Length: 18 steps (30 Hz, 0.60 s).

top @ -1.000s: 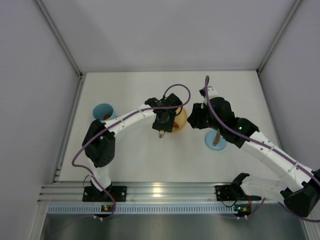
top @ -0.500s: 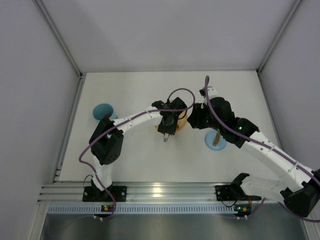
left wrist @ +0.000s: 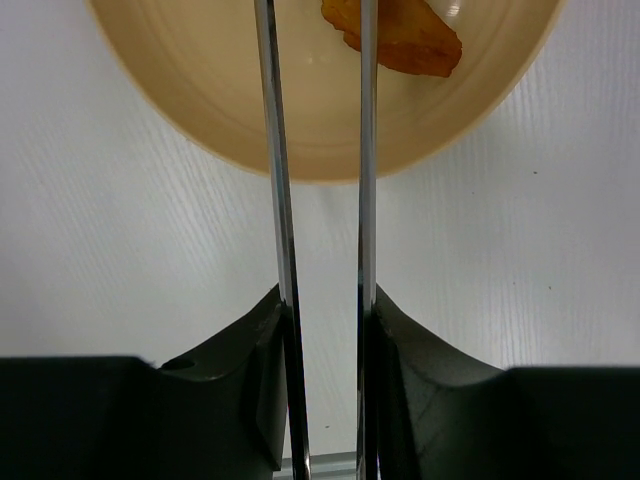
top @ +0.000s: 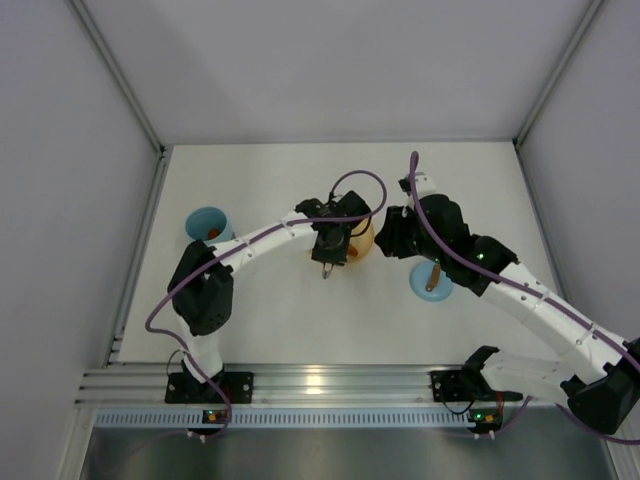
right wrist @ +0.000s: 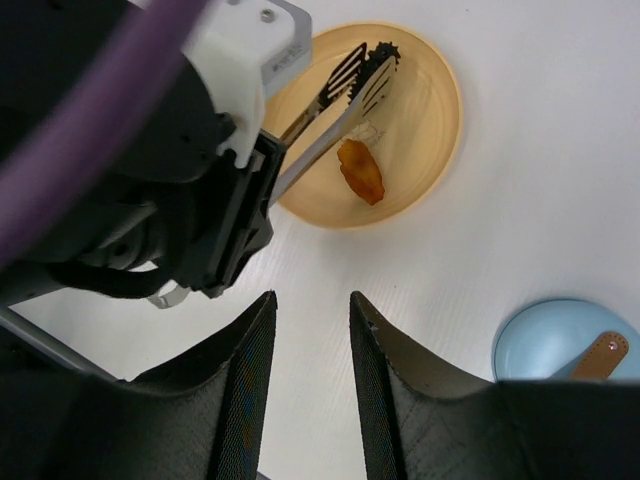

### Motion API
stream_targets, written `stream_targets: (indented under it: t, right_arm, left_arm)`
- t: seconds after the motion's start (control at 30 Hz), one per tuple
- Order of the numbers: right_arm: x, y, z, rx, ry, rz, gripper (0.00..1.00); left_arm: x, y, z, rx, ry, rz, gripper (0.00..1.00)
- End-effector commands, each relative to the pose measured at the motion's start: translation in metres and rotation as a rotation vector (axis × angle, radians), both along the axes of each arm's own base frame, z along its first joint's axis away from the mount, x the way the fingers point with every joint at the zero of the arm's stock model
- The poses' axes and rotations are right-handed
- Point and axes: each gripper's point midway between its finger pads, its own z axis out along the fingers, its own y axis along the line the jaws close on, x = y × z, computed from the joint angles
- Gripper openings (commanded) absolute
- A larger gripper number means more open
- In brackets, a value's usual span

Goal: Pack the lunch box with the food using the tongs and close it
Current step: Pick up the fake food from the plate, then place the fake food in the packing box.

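Observation:
In the left wrist view my left gripper (left wrist: 325, 295) is shut on the silver tongs (left wrist: 283, 200), whose two arms run nearly parallel out over the orange plate (left wrist: 230, 110). One orange food piece (left wrist: 395, 35) lies on the plate beside the right arm. The right wrist view shows the tongs' tips (right wrist: 358, 70) close together above that piece (right wrist: 362, 172), not on it. My right gripper (right wrist: 310, 300) hovers open and empty near the plate. The blue lunch box (top: 205, 220) stands far left with a brown piece (top: 213, 233) inside. Its lid (top: 432, 280) lies right of the plate (top: 362, 240).
The lid's brown knob (right wrist: 600, 355) faces up, just right of my right gripper. White walls close in the table on three sides, and an aluminium rail (top: 320, 385) runs along the near edge between the two arm bases.
My left wrist has shifted slightly over the plate's near-left edge, swinging the tongs a little. The right arm, the lid and the lunch box have not moved.

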Motion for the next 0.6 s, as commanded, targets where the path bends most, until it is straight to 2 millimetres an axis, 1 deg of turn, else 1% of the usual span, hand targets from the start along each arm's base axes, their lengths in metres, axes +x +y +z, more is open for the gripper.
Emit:
stream_targets:
  t: [0.0, 0.03, 0.07, 0.13, 0.17, 0.23, 0.27, 0.33, 0.37, 0.43, 0.47, 0.53, 0.57]
  right_arm:
    - [0.002, -0.002, 0.015, 0.012, -0.037, -0.004, 0.35]
    - [0.002, -0.002, 0.015, 0.012, -0.037, -0.004, 0.35]
    - [0.003, -0.002, 0.017, 0.012, -0.042, -0.004, 0.35]
    - [0.003, -0.002, 0.019, 0.012, -0.044, -0.005, 0.35]
    - [0.004, -0.001, 0.018, 0.011, -0.045, -0.003, 0.35]
    - [0.004, -0.001, 0.019, 0.011, -0.046, -0.001, 0.35]
    - [0.005, 0.0, 0.02, 0.013, -0.049, 0.002, 0.35]
    - [0.005, 0.003, 0.02, 0.016, -0.048, 0.01, 0.35]
    - [0.007, 0.005, 0.021, 0.021, -0.05, 0.014, 0.35]
    - [0.007, 0.008, 0.021, 0.023, -0.046, 0.024, 0.35]
    - [0.008, 0.011, 0.021, 0.026, -0.046, 0.031, 0.35]
    - [0.01, 0.014, 0.021, 0.03, -0.042, 0.039, 0.35]
    - [0.01, 0.015, 0.02, 0.031, -0.04, 0.043, 0.35]
  left_arm:
    - [0.004, 0.006, 0.07, -0.075, -0.133, 0.01, 0.12]
    - [0.003, 0.01, 0.076, -0.074, -0.146, 0.017, 0.12]
    - [0.0, 0.015, 0.087, -0.088, -0.164, 0.023, 0.11]
    - [-0.007, 0.028, 0.096, -0.079, -0.17, 0.038, 0.11]
    - [-0.012, 0.036, 0.107, -0.089, -0.189, 0.049, 0.11]
    - [-0.022, 0.052, 0.114, -0.072, -0.193, 0.063, 0.11]
    - [-0.026, 0.064, 0.126, -0.08, -0.224, 0.088, 0.11]
    - [-0.039, 0.084, 0.13, -0.047, -0.216, 0.111, 0.11]
    - [-0.046, 0.094, 0.139, -0.06, -0.231, 0.131, 0.11]
    - [-0.054, 0.111, 0.143, -0.034, -0.24, 0.159, 0.11]
    - [-0.064, 0.124, 0.147, -0.026, -0.235, 0.181, 0.11]
    - [-0.074, 0.143, 0.146, 0.01, -0.239, 0.214, 0.12]
    - [-0.083, 0.156, 0.15, 0.005, -0.244, 0.242, 0.12]
